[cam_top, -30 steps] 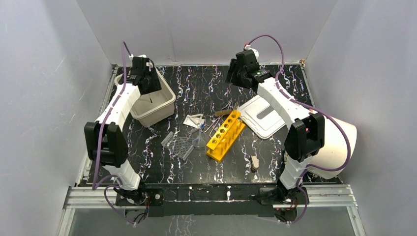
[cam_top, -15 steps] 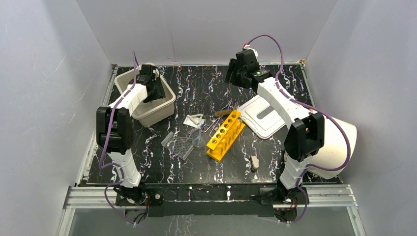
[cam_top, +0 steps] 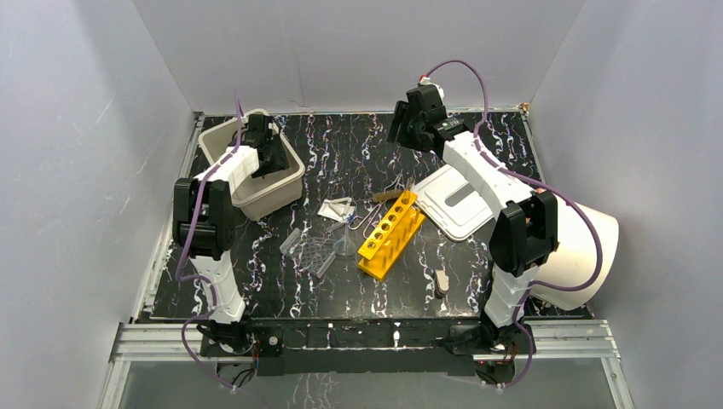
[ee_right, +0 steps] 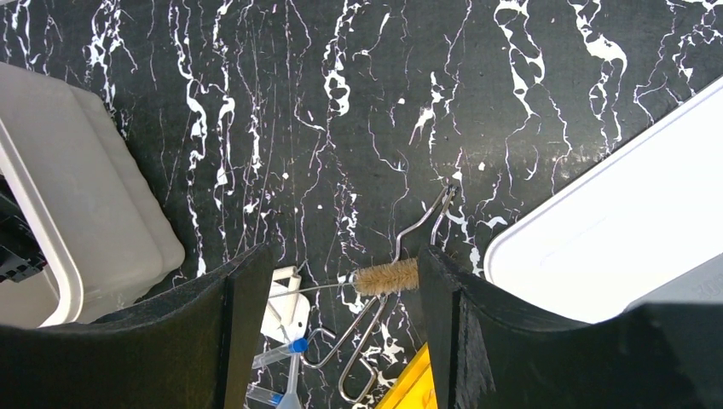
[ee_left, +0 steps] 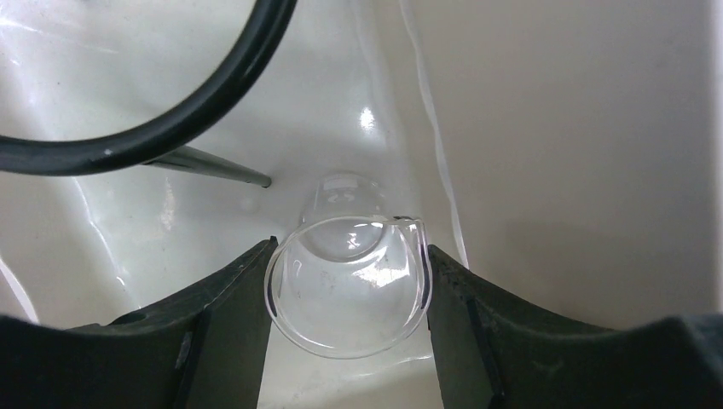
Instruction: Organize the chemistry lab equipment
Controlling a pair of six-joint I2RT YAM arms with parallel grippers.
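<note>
Left gripper [ee_left: 349, 250] now down in the beige bin [cam_top: 288, 184].
Its half-spread jaws pinch a clear glass cup [ee_left: 345, 300]; right gripper [ee_right: 343, 250] unmoved, wide open, empty.

Black wire loop [ee_left: 85, 158] partly off-frame

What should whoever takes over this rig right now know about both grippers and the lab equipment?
Left gripper: shut on a clear glass vessel, low inside the beige bin.
Right gripper: open, empty, above the bristle brush.
Done: black loop and a thin metal tool lie in the bin.
Left: release the glass; yellow tube rack, clear ridged tray, funnel and brush are on the table, not yet sorted.
</note>
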